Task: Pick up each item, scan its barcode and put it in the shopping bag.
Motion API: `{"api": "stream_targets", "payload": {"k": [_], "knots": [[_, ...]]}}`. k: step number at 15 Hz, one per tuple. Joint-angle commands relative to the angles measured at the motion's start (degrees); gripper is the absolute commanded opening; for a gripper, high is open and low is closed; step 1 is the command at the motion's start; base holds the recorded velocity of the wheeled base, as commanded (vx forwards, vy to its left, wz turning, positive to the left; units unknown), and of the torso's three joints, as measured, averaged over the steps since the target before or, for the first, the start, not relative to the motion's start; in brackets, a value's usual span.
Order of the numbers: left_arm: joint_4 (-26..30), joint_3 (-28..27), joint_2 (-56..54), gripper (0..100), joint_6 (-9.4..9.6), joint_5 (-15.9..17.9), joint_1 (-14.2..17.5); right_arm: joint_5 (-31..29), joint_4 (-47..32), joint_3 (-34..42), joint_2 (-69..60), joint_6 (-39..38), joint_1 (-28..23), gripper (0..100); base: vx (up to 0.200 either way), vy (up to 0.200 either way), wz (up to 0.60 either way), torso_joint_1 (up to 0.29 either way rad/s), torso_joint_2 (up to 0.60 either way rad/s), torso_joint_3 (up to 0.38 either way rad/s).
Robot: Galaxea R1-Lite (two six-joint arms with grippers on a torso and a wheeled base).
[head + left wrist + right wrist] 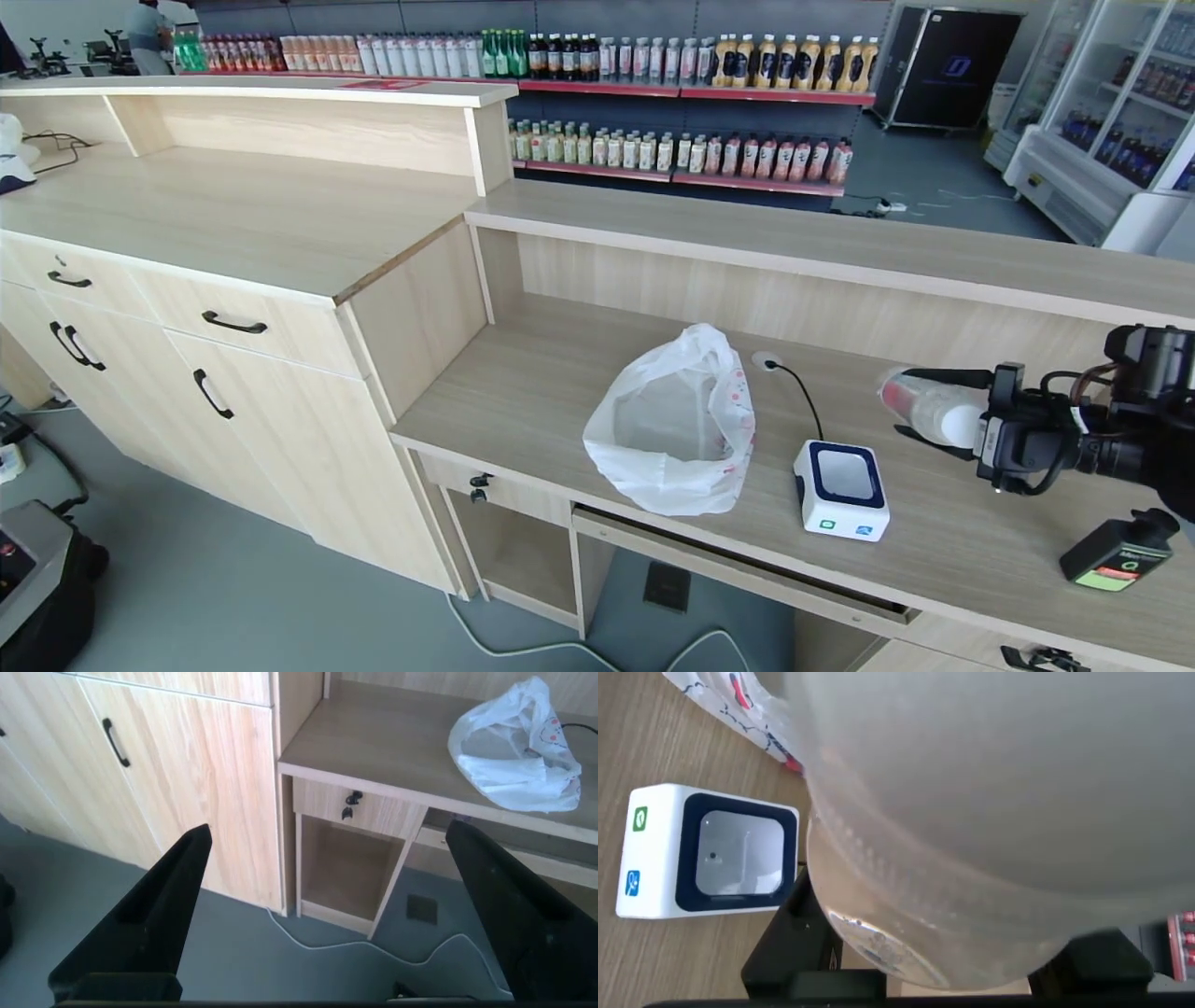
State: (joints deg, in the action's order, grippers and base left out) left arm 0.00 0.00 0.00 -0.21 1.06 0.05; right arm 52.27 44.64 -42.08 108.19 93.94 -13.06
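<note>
While in jaws, bottle (924,411) outside bag (738,420)

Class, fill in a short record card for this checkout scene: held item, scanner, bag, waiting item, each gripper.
Held item: translucent bottle, sideways, above the counter
Scanner: white scanner on the counter, between the bag and the held item
Bag: shopping bag, open, left of the scanner
Waiting item: dark bottle lying on the counter
Right gripper: shut on the translucent bottle
Left gripper: open, empty, over the floor

Bright even indoor light, soft shadows, reflections on scanner (708,854)
</note>
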Motion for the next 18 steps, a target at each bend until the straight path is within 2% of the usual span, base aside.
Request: {"api": "stream_targets", "payload": {"k": [1, 13, 18], "knots": [[0.0, 0.0, 0.0, 100, 0.03, 0.0, 0.0, 0.4, 1.1, 0.1, 2.1, 0.1, 0.3, 0, 0.0, 0.0, 0.0, 0.0, 0.0, 0.0], [0.0, 0.0, 0.1, 100, -0.06, 0.0, 0.0, 0.0, 1.1, 3.8, 3.8, 6.3, 0.3, 0, 0.0, 0.0, 0.0, 0.0, 0.0, 0.0], [0.0, 0.0, 0.1, 100, -0.06, 0.0, 0.0, 0.3, 1.0, 4.7, 4.9, 11.7, -0.9, 0, 0.0, 0.0, 0.0, 0.0, 0.0, 0.0]]}}
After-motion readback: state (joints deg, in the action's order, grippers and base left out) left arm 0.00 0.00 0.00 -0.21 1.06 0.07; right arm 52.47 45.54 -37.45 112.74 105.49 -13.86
